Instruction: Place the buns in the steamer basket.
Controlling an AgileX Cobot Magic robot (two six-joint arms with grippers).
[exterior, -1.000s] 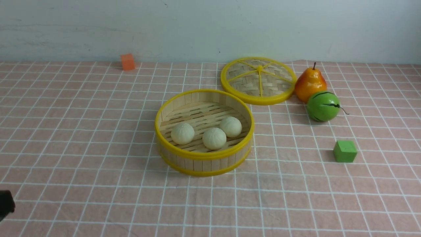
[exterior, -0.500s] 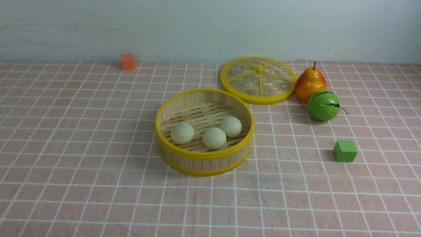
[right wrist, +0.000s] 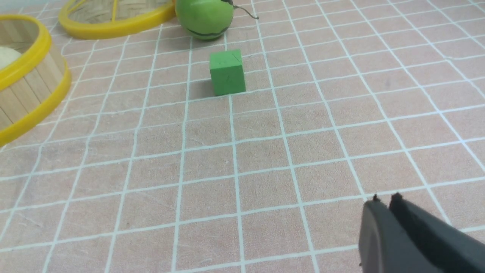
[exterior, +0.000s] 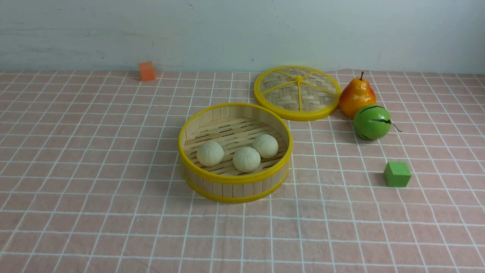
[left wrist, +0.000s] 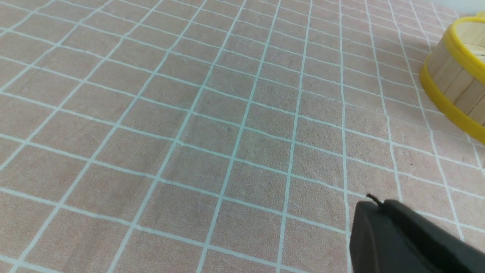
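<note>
The steamer basket point(exterior: 235, 178) stands at the middle of the checked cloth. Three cream-white buns lie on its slatted floor: one left point(exterior: 210, 153), one at the front middle point(exterior: 246, 159), one right point(exterior: 265, 146). Neither gripper shows in the front view. In the left wrist view my left gripper point(left wrist: 373, 203) is shut and empty over bare cloth, with the basket's wall point(left wrist: 454, 79) far off. In the right wrist view my right gripper point(right wrist: 384, 201) has its jaws nearly together with nothing between them, away from the basket point(right wrist: 26, 87), where one bun's edge point(right wrist: 5, 57) peeks out.
The woven lid point(exterior: 297, 93) lies flat behind the basket to the right. Beside it stand a pear point(exterior: 357, 96) and a green striped ball point(exterior: 372, 122). A green cube point(exterior: 397, 174) sits right of the basket, and an orange cube point(exterior: 147, 71) by the back wall.
A dark piece of my left arm that showed at the front view's lower left edge a second ago has gone out of that view. The buns and basket have not moved.
</note>
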